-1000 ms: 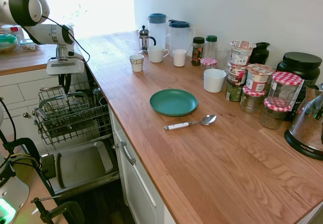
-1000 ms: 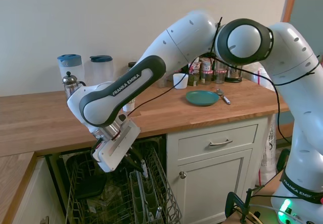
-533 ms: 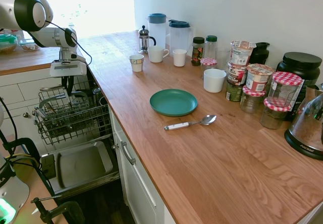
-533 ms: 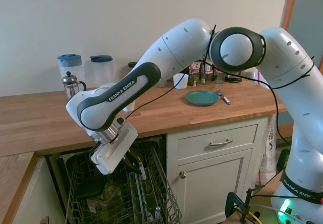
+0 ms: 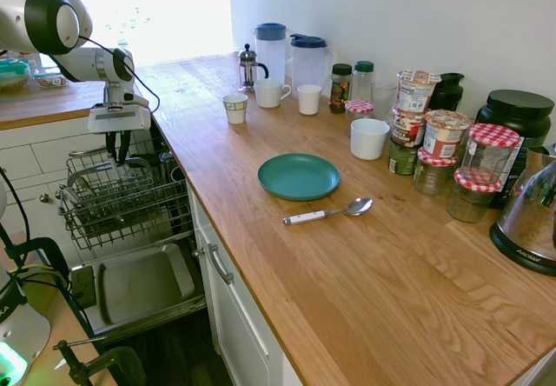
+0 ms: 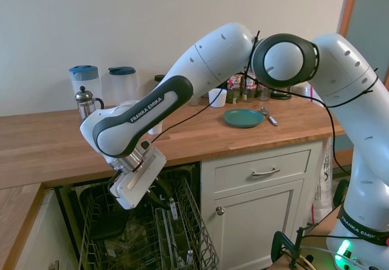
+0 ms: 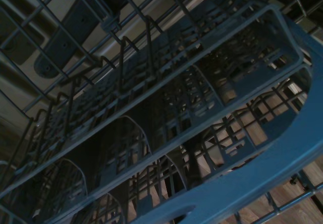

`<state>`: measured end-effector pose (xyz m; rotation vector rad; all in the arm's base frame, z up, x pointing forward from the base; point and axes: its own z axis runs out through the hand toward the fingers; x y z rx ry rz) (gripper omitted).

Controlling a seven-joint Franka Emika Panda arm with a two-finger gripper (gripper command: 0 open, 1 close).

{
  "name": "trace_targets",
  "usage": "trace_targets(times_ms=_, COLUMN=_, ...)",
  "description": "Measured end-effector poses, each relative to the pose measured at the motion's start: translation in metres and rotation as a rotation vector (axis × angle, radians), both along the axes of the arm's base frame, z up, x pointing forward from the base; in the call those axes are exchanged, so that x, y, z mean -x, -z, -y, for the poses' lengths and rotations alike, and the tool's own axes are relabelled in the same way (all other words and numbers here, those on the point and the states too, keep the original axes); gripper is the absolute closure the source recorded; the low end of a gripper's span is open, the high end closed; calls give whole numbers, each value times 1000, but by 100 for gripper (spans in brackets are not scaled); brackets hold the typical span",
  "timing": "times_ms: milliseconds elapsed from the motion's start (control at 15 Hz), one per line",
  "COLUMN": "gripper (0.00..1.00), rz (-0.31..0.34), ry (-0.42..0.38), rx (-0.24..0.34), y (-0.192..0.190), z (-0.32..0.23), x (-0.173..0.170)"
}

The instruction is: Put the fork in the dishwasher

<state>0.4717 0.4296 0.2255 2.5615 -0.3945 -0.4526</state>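
The worktop (image 5: 365,273) is warm honey-brown wood with a streaked grain. On it lies a teal-green plate (image 5: 298,176) and a spoon (image 5: 327,213) with a white handle and silver bowl. Two jugs (image 5: 290,56) have clear bodies and slate-blue lids. Several jars (image 5: 486,153) wear red-and-white gingham lids; a tub (image 5: 515,113) is black. The mugs (image 5: 369,137) are white. The dishwasher (image 5: 130,229) shows a grey wire rack and grey inner door panel. The drawers (image 6: 258,173) are white with silver handles. The arm (image 6: 231,45) is white with black joints, and the cutlery basket (image 7: 212,113) looks blue-grey.

Wooden countertop (image 5: 365,290), green plate (image 5: 298,176), white-handled spoon (image 5: 327,212), jars, mugs, pitchers
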Motion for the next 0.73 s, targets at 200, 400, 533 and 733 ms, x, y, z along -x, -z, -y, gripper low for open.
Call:
trace_targets(times_ms=200, gripper=0, rz=16, ry=3, rx=-14, y=-9, z=-3, x=-5)
trace_targets(times_ms=400, gripper=0, rz=50, ry=9, rx=-35, y=-36, z=-4, x=-13)
trace_targets(times_ms=533, gripper=0, rz=81, ry=14, rx=-55, y=-62, z=-3, x=-16)
trace_targets(times_ms=733, gripper=0, rz=125, ry=20, rx=-88, y=-103, z=1, x=-15)
